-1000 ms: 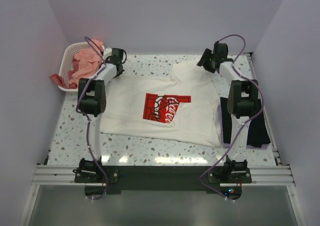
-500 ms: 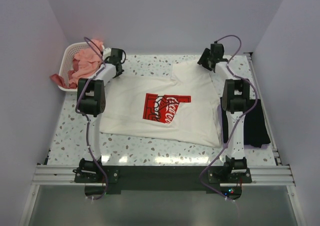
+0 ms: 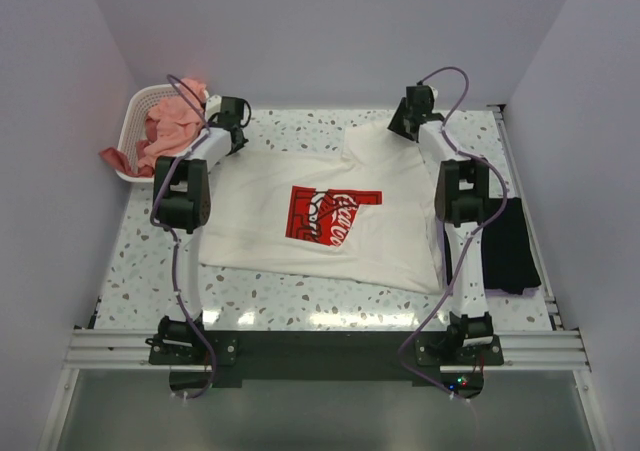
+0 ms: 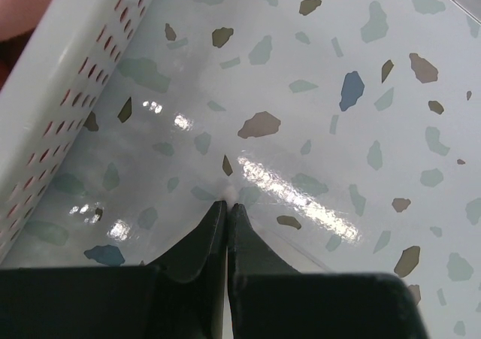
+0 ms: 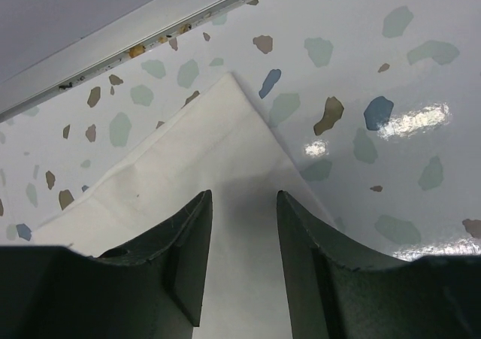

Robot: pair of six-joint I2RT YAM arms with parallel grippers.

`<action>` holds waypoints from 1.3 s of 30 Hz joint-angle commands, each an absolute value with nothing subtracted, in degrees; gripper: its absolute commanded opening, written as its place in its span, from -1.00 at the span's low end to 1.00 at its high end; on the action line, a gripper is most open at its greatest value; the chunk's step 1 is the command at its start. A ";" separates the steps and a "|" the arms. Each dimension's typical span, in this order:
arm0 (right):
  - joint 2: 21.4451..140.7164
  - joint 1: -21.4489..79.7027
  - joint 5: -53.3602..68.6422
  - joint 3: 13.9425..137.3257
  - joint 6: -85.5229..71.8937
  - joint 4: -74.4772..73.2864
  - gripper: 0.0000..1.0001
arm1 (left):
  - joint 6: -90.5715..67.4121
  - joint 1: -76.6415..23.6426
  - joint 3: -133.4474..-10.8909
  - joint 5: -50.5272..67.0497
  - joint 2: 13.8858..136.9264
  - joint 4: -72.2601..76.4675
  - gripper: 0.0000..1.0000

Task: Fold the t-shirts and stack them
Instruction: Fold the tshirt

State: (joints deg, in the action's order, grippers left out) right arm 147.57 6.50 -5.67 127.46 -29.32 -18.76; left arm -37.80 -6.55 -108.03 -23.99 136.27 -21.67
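Top external: your cream-white t-shirt (image 3: 260,221) lies spread flat on the desk (image 3: 300,293), red logo (image 3: 333,214) face up near its middle, one sleeve poking out at its far right corner. Everything below is placed against that shirt. Black t-shirt (image 3: 505,246) lies just off its right edge, partly hidden by your right arm. White basket (image 3: 140,99) sits off its far left corner, apart from it, with salmon-pink t-shirts (image 3: 170,123) heaped inside and one bit hanging over the rim onto the desk. Left tool (image 3: 240,113) is just past the shirt's far left corner, between shirt and basket. Right tool (image 3: 398,126) is over the far right sleeve

Left wrist: left tool (image 4: 227,204) is clenched, fingers pressed together tip to tip, down at the speckled desk (image 4: 338,91), basket (image 4: 75,76) wall close on its left. Tiny white speck at the tips; you can't tell what it is or whether any cloth is pinched

Right wrist: right tool (image 5: 242,204) is released, fingers (image 5: 188,249) parted with a clear gap, straddling the pointed sleeve corner of the cream-white t-shirt (image 5: 218,143). Cloth lies flat under the gap, nothing clamped. Whether the tips touch the cloth you can't tell. Beyond the sleeve tip is bare desk (image 5: 353,68), then a metal rail (image 5: 150,25) along the desk's far edge
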 commanded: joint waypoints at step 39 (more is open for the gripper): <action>152.14 9.84 -16.35 134.13 -12.57 -20.92 -0.27 | -37.00 -4.04 -105.03 -19.95 135.62 -17.23 -1.00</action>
State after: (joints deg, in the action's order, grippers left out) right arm 152.00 9.80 -17.67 134.30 -12.58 -20.56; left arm -37.82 -4.99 -106.21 -19.90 135.90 -17.19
